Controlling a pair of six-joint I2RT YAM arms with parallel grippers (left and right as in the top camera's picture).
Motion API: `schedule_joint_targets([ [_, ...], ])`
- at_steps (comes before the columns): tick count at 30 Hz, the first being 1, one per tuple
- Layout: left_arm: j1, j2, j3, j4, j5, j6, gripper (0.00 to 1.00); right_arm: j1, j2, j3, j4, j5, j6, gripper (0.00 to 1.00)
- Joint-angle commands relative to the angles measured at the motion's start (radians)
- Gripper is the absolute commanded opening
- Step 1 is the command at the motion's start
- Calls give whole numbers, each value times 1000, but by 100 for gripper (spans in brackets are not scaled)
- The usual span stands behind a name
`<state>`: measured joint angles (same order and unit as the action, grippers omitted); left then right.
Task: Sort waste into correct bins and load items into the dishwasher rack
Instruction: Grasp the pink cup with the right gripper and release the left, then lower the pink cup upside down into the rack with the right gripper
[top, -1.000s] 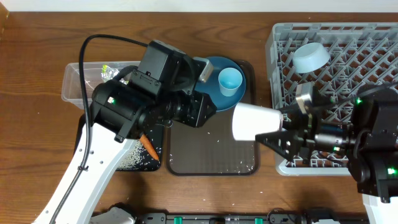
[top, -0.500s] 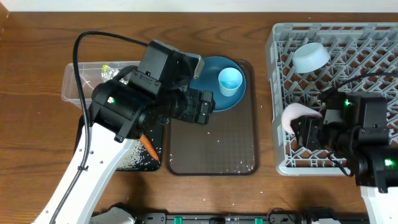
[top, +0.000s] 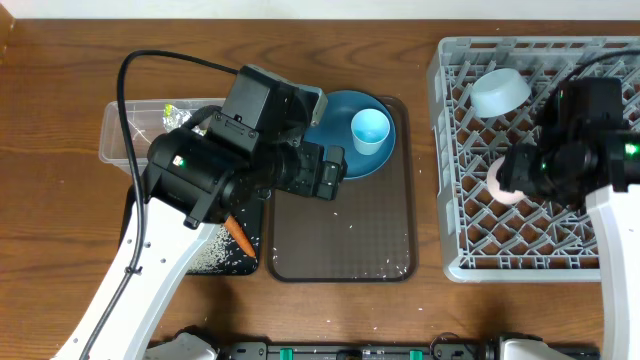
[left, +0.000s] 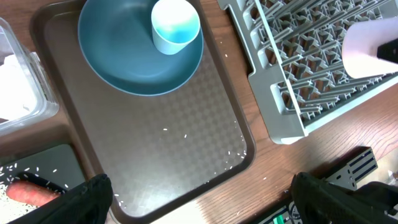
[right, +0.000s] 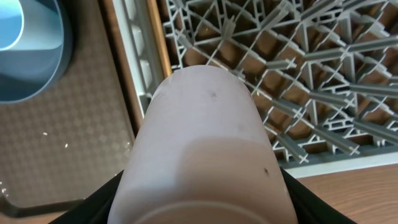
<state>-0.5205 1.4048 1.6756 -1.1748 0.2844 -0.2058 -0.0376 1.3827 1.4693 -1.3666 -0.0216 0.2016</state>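
Note:
My right gripper (right: 202, 208) is shut on the pale-pink cup (right: 205, 137), which is held upside down above the left part of the grey dishwasher rack (top: 441, 100); overhead the pink cup (top: 503, 181) shows at the gripper's end. A pale-blue bowl (top: 500, 92) sits in the rack's back. My left gripper (left: 202, 196) hangs open and empty above the brown tray (left: 155, 143). The dark-blue plate (top: 335, 115) holds the light-blue cup (top: 371, 131). A carrot (top: 238, 236) and rice lie in the black tray (top: 215, 262).
The clear tub (top: 118, 140) at the left holds a yellow-green wrapper (top: 170, 110) and white tissue. Loose rice grains (left: 233, 158) dot the brown tray's front. The left arm's body covers much of the tub and the black tray from above.
The right gripper has carried the pink cup rightward from beside the brown tray to above the rack. The left gripper has opened; its arm has hardly moved.

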Motion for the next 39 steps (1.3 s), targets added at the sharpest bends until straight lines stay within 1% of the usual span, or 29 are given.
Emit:
schedule_joint_targets([
  [1, 3, 0, -4, -2, -9, 9, 94, -15, 35, 20, -11, 33, 4, 26],
  [6, 3, 0, -4, -3, -9, 9, 94, -4, 80, 11, -14, 35, 10, 25],
  [12, 3, 0, -4, -3, -9, 9, 94, -13, 119, 6, -2, 132, 11, 22],
  [23, 3, 0, -4, -3, -9, 9, 95, -29, 201, 5, 58, 117, 11, 20],
  [39, 3, 0, -4, -3, -9, 9, 95, -37, 311, 4, 67, 122, 11, 17],
])
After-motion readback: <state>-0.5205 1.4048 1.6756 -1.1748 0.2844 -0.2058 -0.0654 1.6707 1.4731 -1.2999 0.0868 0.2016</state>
